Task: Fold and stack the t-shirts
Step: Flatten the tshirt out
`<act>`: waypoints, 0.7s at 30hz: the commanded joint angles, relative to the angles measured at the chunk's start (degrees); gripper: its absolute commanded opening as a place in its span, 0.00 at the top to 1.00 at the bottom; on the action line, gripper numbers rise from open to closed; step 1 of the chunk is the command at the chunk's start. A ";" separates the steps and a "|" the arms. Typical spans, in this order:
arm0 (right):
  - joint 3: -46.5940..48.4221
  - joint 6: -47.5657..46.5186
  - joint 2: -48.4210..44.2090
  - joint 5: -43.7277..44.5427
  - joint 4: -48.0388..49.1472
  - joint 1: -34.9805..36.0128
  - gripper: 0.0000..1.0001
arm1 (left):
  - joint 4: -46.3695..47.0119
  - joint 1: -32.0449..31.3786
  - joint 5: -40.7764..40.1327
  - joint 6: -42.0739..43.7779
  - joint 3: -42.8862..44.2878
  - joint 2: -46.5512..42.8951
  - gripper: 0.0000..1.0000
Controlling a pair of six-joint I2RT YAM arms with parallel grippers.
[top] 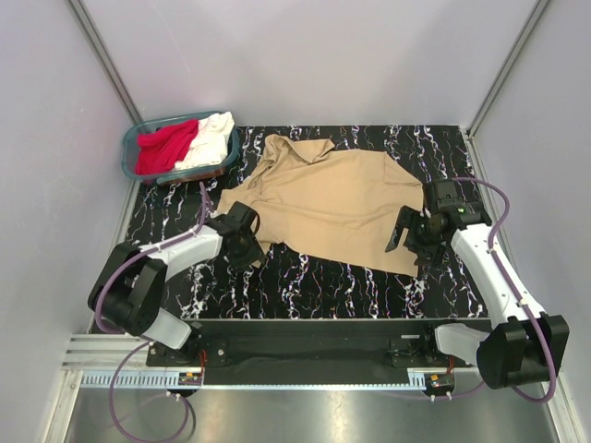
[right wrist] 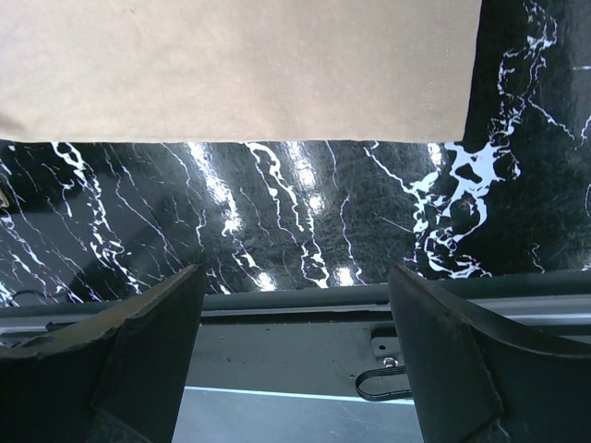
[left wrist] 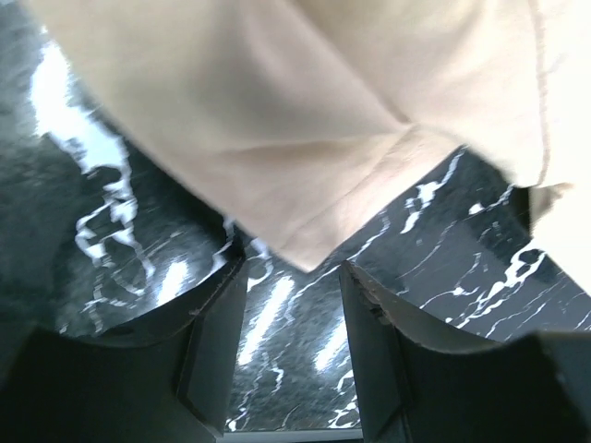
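Note:
The tan-beige t-shirt (top: pixel 323 196) lies spread out on the black marble table. My left gripper (top: pixel 247 238) is open and empty at the shirt's near-left corner. In the left wrist view that corner (left wrist: pixel 309 242) points in between the fingertips of my left gripper (left wrist: pixel 291 266). My right gripper (top: pixel 412 242) is open and empty at the shirt's near-right edge. In the right wrist view the shirt's straight hem (right wrist: pixel 240 120) lies beyond my right gripper (right wrist: pixel 295 272), apart from it. The red t-shirt (top: pixel 164 148) and the white t-shirt (top: pixel 211 138) lie bunched in the teal basket (top: pixel 132 138).
The basket stands at the table's back left corner. The table's front edge and a metal rail (top: pixel 305 323) run on the near side of the grippers. Grey walls close in the left, back and right sides. Bare marble (top: pixel 323 281) shows near the front.

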 commanded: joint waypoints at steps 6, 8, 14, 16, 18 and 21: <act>-1.09 2.04 -1.57 0.72 0.20 -0.26 0.13 | -0.93 -0.97 -3.87 -1.27 3.59 4.93 0.50; -1.00 2.22 -1.57 0.81 0.20 -0.26 0.13 | -1.12 -0.97 -3.60 -1.54 3.76 5.82 0.51; -0.91 3.36 -1.13 1.07 0.11 -0.26 0.13 | -1.29 -1.41 -3.87 -1.71 4.73 9.25 0.59; -0.82 4.06 -1.13 1.25 0.03 -0.26 0.13 | -1.47 -1.50 -4.13 -1.36 4.82 9.86 0.64; -0.91 5.46 -1.13 1.86 -0.15 -0.26 0.13 | -1.73 -1.41 -4.31 -1.36 4.38 10.13 0.68; -1.35 7.75 -0.52 1.86 -0.15 -0.17 0.12 | -1.64 -1.50 -4.74 -0.66 3.76 10.74 0.77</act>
